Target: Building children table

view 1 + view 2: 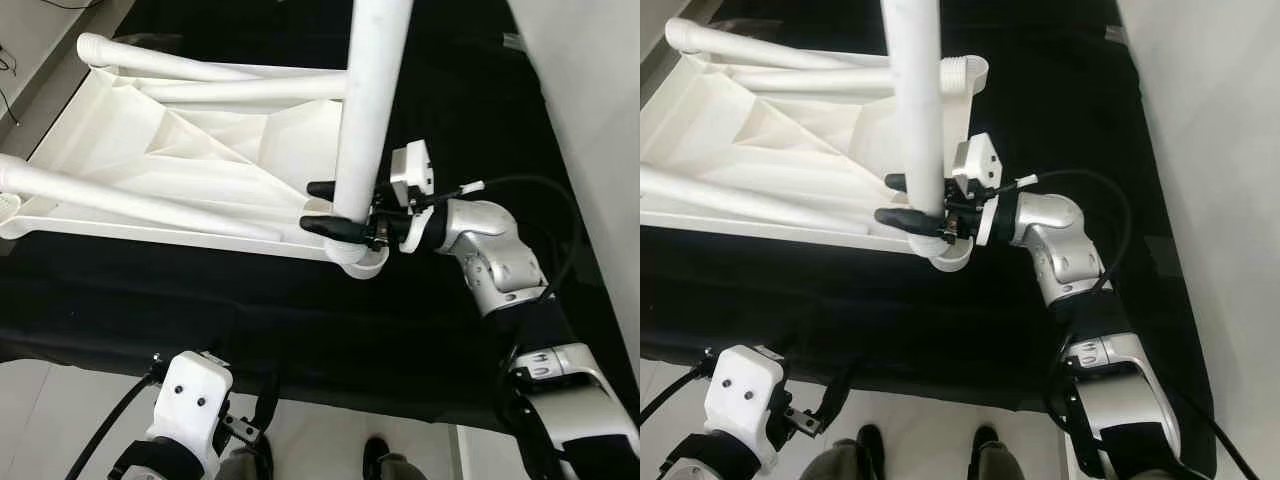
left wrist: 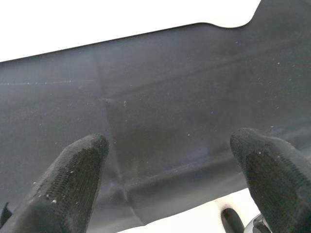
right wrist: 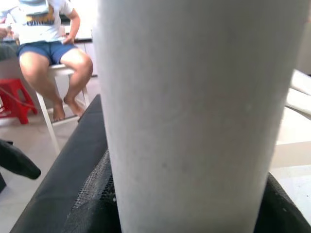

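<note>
A white children's table top [image 1: 150, 150] lies upside down on a black cloth, with three white legs [image 1: 130, 200] lying across it. A fourth white table leg [image 1: 370, 100] stands upright in the corner socket [image 1: 362, 262] nearest me. My right gripper [image 1: 322, 207] is shut on this leg just above the socket, one black finger on each side; the leg [image 3: 194, 111] looms close in the right wrist view. My left gripper [image 2: 170, 160] hangs low at my left side, open, with its fingertips [image 2: 77, 165] apart over the black cloth.
The black cloth [image 1: 250, 320] covers a low surface that ends near my feet [image 1: 870, 445]. A grey wall [image 1: 590, 90] rises at the right. In the right wrist view a person [image 3: 48, 43] sits on a white chair beside a red stool [image 3: 14, 97].
</note>
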Controlling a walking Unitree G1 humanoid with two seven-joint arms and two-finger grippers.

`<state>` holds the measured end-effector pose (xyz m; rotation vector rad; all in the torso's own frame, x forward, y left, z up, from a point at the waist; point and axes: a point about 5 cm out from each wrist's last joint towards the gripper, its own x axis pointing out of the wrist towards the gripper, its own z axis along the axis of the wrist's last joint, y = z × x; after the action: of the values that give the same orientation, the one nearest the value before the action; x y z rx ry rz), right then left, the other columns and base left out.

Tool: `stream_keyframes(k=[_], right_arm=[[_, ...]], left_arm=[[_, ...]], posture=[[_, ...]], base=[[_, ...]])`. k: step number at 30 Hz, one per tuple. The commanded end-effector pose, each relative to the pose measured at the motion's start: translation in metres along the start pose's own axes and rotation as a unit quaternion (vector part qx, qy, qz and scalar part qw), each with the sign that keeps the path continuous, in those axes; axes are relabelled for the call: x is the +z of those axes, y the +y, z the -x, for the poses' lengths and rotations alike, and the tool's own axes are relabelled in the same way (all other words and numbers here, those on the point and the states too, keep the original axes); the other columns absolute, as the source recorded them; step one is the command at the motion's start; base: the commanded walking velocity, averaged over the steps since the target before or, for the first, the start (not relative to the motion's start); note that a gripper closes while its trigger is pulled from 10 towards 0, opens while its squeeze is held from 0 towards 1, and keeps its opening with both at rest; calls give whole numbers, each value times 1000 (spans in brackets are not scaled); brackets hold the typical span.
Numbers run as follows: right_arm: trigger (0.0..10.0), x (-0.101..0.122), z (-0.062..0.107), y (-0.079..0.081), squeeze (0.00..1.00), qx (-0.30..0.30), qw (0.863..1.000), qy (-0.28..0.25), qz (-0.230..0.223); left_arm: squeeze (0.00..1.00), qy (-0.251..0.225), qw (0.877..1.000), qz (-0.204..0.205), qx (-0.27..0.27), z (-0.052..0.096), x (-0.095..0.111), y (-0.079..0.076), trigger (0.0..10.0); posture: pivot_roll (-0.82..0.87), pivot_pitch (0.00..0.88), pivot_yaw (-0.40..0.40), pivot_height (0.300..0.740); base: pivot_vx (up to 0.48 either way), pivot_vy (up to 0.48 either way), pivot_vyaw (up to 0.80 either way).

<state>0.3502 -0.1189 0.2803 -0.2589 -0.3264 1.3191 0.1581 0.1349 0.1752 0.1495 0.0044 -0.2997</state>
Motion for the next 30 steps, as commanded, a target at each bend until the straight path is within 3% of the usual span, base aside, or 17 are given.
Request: stream_keyframes(k=[1,7,14,17,22,30], right_arm=[[10000,-14,8,3,0,5,999,9,-42],[10000,-7,19,6,0,35,998,-10,-56],[10000,-17,20,18,0,67,996,26,-47],[10000,-19,19,18,0,67,996,31,-45],[10000,-27,13,9,0,16,998,64,-25],[10000,-26,12,6,0,6,997,68,-24]], left_arm=[[0,9,1000,0,-4,4,-1,-2,10000],[0,10,1000,1,-6,4,-1,-2,10000],[0,11,1000,0,-7,4,-1,-1,10000],[0,11,1000,0,-7,4,-1,-1,10000],[0,11,1000,-2,-7,3,-1,-1,10000],[0,11,1000,-1,-6,3,-1,-1,10000]], posture=[[74,419,-6,740],[72,420,-1,740],[74,419,3,740],[74,419,3,740],[76,416,3,740],[73,414,1,740]], base=[[0,0,0],[0,0,0],[0,0,0],[0,0,0],[0,0,0],[0,0,0]])
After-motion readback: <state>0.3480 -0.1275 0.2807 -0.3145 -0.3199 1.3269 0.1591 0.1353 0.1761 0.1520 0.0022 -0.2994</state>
